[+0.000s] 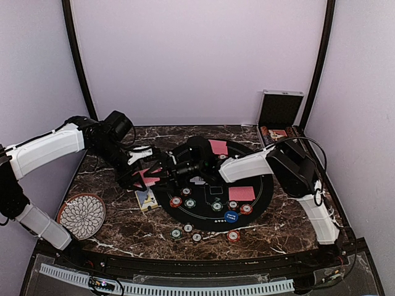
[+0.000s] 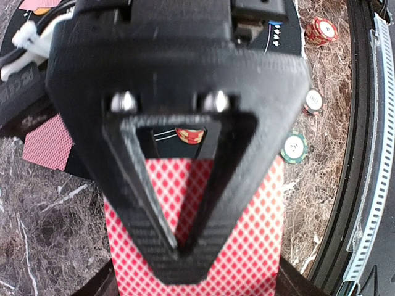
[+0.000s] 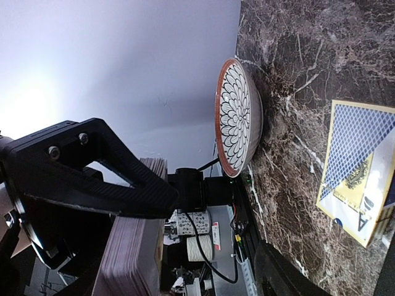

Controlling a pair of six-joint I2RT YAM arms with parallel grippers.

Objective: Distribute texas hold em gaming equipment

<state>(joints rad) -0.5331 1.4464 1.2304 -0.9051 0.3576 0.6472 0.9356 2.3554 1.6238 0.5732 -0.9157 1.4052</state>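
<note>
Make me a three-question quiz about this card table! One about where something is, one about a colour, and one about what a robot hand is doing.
1. Where is the white flower-patterned plate?
A) inside a case
B) on the brown marble table, near the left arm
C) on top of a pile of chips

2. What colour is the big button disc on the near side of the round black mat?
A) blue
B) yellow
C) purple

3. What is the left gripper doing?
A) hanging open over nothing
B) shut on red-backed playing cards
C) holding a green chip

Answers:
1 B: the plate sits on bare marble at the left, off the mat.
2 A: the disc is plainly blue.
3 B: its fingertips meet on the red diamond-patterned cards.
</note>
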